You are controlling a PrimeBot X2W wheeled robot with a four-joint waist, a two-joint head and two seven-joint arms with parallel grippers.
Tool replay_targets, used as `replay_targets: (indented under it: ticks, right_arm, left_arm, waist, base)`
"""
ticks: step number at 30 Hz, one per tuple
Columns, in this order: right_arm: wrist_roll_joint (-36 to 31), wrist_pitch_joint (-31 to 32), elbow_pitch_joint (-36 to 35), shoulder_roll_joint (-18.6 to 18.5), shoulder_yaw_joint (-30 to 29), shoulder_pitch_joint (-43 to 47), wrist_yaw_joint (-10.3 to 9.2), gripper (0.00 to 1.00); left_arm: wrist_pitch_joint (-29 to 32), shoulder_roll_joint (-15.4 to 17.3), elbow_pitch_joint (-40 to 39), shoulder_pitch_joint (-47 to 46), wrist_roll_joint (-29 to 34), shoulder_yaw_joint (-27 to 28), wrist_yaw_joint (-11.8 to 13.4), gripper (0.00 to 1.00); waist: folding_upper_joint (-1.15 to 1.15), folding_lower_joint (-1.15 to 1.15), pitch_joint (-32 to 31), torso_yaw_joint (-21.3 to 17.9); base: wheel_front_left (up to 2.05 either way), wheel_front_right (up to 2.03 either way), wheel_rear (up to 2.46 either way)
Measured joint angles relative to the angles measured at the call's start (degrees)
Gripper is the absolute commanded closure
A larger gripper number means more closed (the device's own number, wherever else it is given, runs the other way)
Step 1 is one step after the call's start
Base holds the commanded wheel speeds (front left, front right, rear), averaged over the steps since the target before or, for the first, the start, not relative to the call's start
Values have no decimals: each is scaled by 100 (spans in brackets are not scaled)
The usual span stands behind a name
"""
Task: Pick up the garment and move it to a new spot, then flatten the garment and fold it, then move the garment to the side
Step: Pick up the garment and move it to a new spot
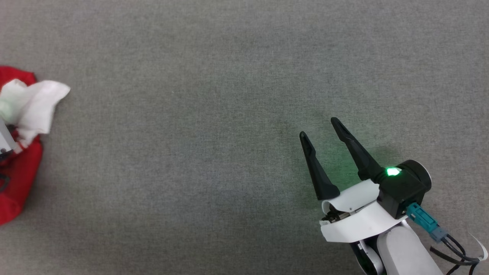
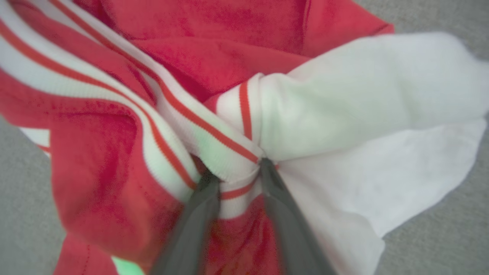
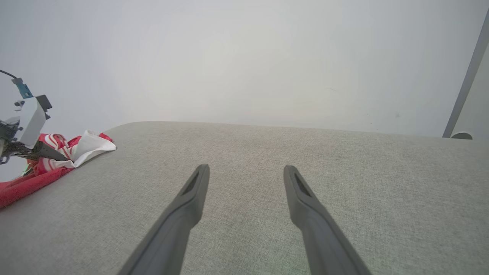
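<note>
The garment (image 1: 21, 179) lies bunched at the far left edge of the head view, red with a white sleeve (image 1: 38, 103) on top. In the left wrist view my left gripper (image 2: 235, 170) has its two dark fingers closed on a fold of the white-and-red striped trim (image 2: 214, 141), with red cloth and the white sleeve (image 2: 363, 99) spread around it. The right wrist view shows the garment (image 3: 88, 147) far to the left with the left gripper (image 3: 49, 155) on it. My right gripper (image 1: 319, 128) hovers open over bare surface at the lower right, nothing between its fingers (image 3: 191, 198).
A grey fabric surface (image 1: 214, 114) spans the whole workspace. In the right wrist view its far edge (image 3: 267, 126) meets a pale wall, and a grey post (image 3: 464, 84) rises at the right.
</note>
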Motion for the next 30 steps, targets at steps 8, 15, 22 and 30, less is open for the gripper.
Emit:
replay_targets:
  ticks: [8,15,22,30]
  right_arm:
    - [80,0,42,-1,-62,104,0,0]
    - [247,-1,87,1,-197,398,0,0]
    - [282,-1,-1,2,-330,493,0,0]
    - [479,-1,-221,-1,-561,522,0,0]
  left_arm:
    - [-746,-12,-153,136,125,-248,-5,100]
    - [-1300,-285,-1395,169,-403,-767,-24,100]
    - [-1263,-521,-2738,-34,-940,-1464,-25,100]
    - [-250,-958,-4464,29,-1978,-2402,-25,100]
  waist:
    - [0,0,-248,33]
    - [0,0,-755,126]
    - [0,0,-952,108]
    - [0,0,-934,-276]
  base:
    - [0,0,0]
    - [0,0,0]
    - [0,0,0]
    - [0,0,0]
